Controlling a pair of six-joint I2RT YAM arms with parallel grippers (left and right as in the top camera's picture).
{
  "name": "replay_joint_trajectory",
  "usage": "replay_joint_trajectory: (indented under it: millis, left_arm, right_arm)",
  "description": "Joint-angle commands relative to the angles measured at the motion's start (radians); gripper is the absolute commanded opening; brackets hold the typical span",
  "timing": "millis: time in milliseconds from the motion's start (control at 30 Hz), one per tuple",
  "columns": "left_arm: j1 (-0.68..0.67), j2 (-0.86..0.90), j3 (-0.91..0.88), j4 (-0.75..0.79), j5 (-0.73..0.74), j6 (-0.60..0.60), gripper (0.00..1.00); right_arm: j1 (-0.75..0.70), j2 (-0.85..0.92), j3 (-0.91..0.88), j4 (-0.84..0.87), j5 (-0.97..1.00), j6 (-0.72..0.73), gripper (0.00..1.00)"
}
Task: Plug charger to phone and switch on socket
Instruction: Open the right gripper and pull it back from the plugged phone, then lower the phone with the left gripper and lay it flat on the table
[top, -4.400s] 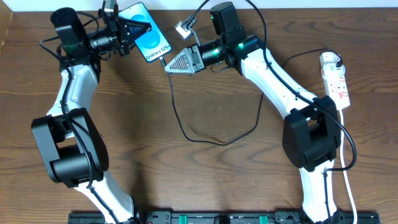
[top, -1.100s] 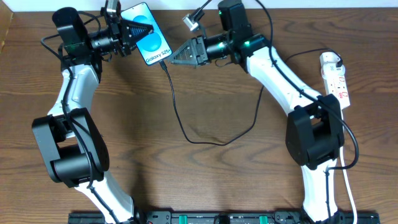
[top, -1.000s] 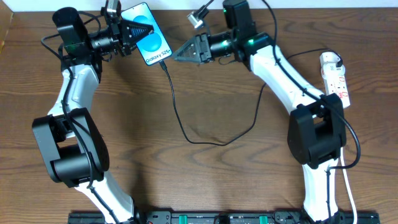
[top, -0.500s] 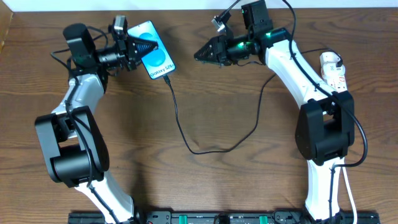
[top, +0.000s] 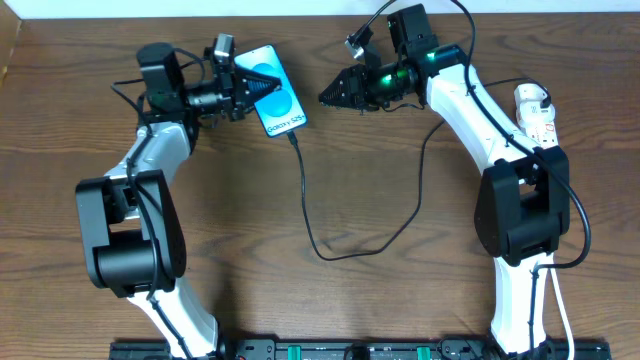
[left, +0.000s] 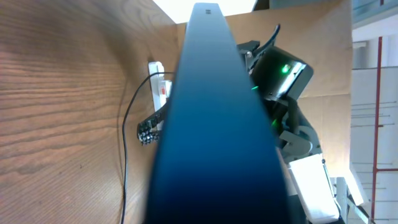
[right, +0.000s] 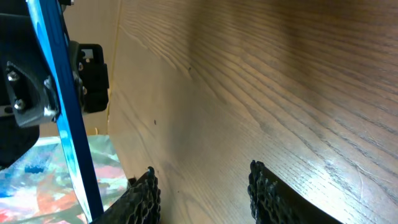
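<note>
Up top, left pincer (top: 260, 86) pinches phone (top: 283, 105), charger (top: 305, 190) end pointing lower-right; right pincer (top: 325, 97) spread.

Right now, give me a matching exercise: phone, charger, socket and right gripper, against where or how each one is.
Things:
1 phone
2 charger
3 socket
4 right gripper

States:
A open, empty
B lying far right
C clamped in the left gripper
D looping down from the phone's end

Pairs: 1-C, 2-D, 3-B, 4-A
</note>
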Motion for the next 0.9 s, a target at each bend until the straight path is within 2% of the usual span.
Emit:
replay_joint_trajectory:
  millis: [0,200,433,867]
  left_arm:
    - [-0.017,-0.016,-0.021,0.005,-0.022,0.027,0.07]
    - [-0.024,-0.014,-0.061,-0.021,-0.036,0.055,0.08]
    - [-0.024,-0.005,-0.069,-0.141,-0.043,0.159,0.07]
    - [-0.024,0.071,-0.069,-0.403,-0.187,0.335,0.07]
  right_arm:
    - [0.0,-0.031,0.017,-0.006,0.011,-0.034,0.45]
    - [0.0,-0.031,0.017,-0.008,0.025,-0.034,0.45]
    - [0.0,-0.031,0.017,-0.019,0.037,-0.034,0.45]
    - [0.0,-0.031,0.017,-0.052,0.063,-0.05,0.45]
